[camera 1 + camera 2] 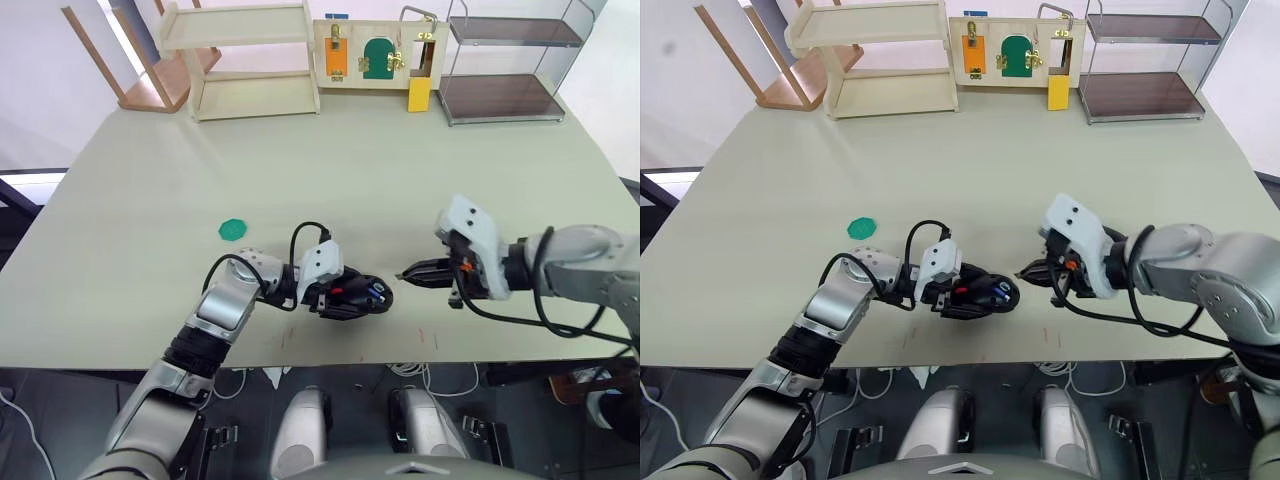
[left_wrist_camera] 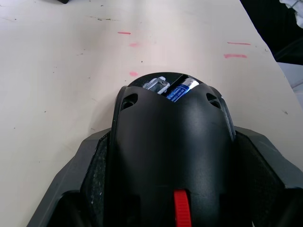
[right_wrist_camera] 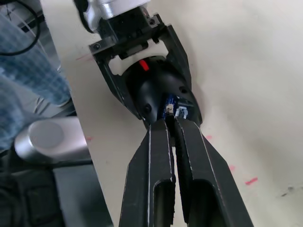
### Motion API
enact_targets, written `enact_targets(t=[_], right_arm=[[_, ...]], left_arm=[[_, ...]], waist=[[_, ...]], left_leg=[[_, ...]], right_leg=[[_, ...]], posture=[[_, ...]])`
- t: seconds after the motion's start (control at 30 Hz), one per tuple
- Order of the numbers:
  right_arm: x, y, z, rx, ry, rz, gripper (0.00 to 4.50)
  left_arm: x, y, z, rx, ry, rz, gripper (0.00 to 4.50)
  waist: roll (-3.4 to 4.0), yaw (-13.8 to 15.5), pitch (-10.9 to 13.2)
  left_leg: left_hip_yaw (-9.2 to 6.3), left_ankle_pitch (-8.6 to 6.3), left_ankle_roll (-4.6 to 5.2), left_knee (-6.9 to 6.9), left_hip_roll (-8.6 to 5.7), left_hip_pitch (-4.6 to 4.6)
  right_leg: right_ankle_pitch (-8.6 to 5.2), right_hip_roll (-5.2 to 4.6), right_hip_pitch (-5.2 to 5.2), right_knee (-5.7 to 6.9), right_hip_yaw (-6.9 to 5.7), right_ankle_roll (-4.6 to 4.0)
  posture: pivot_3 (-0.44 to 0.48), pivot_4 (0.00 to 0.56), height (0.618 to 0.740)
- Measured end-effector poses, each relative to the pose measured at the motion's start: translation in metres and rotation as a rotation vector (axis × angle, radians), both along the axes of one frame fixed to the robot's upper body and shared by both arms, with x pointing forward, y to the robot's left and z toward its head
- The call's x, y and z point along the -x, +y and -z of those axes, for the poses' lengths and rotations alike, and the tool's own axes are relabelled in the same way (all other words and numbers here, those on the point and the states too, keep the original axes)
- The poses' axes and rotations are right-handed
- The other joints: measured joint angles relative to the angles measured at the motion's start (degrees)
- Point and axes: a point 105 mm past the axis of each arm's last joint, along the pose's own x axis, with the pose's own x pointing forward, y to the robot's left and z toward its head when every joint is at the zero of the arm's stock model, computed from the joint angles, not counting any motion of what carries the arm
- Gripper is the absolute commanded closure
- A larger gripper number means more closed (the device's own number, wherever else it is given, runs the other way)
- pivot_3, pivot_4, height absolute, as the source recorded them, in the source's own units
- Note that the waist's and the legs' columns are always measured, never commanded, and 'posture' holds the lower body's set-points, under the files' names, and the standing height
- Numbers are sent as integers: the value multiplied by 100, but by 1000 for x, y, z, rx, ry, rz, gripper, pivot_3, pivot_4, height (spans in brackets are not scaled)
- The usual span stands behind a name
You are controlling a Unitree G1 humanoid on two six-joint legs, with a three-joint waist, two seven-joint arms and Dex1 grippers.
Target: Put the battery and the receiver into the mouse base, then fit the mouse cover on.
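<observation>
Left gripper (image 1: 345,298) clamps mouse base (image 1: 352,297) lower centre, battery (image 2: 180,90) seated. Right gripper (image 3: 171,124) pinches receiver (image 3: 169,109); risk: misaligned stub slips, drops.

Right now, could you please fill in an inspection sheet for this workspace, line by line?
Surface: pale table, a few red marks near the front edge.
Job's things: mouse base held between the left claw's fingers; battery lies in its recess; receiver and mouse cover: cannot tell.
Clutter: green disc lying apart, to the left of the mouse.
Claws: left claw shut on the mouse base; right claw shut, tips just short of the mouse's open end.
Cables: black leads loop over both wrists.
Surroundings: wooden shelf, latch board and wire rack along the far edge.
</observation>
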Motion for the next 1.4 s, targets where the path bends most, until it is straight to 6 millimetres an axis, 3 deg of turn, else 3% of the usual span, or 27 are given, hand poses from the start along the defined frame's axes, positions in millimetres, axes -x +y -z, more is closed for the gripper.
enact_targets(t=[0.23, 0.4, 0.7, 1.03, 1.4], right_arm=[[-17, -7, 9, 130, 176, 91, 4500], [-23, 13, -4, 190, 220, 48, 4500], [-39, 12, 5, 318, 318, 168, 4500], [-32, 13, 15, 433, 389, 169, 4500], [-36, 29, 15, 492, 400, 153, 4500]], left_arm=[[0, -3, 1, -10, -2, 15, 1461], [-1, -6, 2, -19, -8, 26, 1461], [-2, -14, 2, -12, -2, 15, 1461], [-4, -27, 2, 7, -8, -2, 1461], [-3, -32, 2, 2, -19, 1, 1461]], waist=[[1, 34, 0], [6, 35, -1], [5, 76, -1], [5, 69, -1], [5, 74, -1]], left_leg=[[10, 0, 0, 0, -1, 2], [8, 0, 1, -1, 0, -1], [13, 0, 2, 2, -11, -11], [11, 0, 2, 2, -11, -12], [7, 0, 3, 1, -9, -19]], right_leg=[[0, -6, -2, 1, 6, -1], [1, -5, -6, 2, 5, -2], [2, -18, -7, -8, 9, 1], [2, -18, -8, -8, 8, 1], [2, -18, -8, -17, 3, 2]], posture=[[0, 150, 740], [0, 150, 740], [0, 150, 740], [0, 150, 740], [0, 150, 740]])
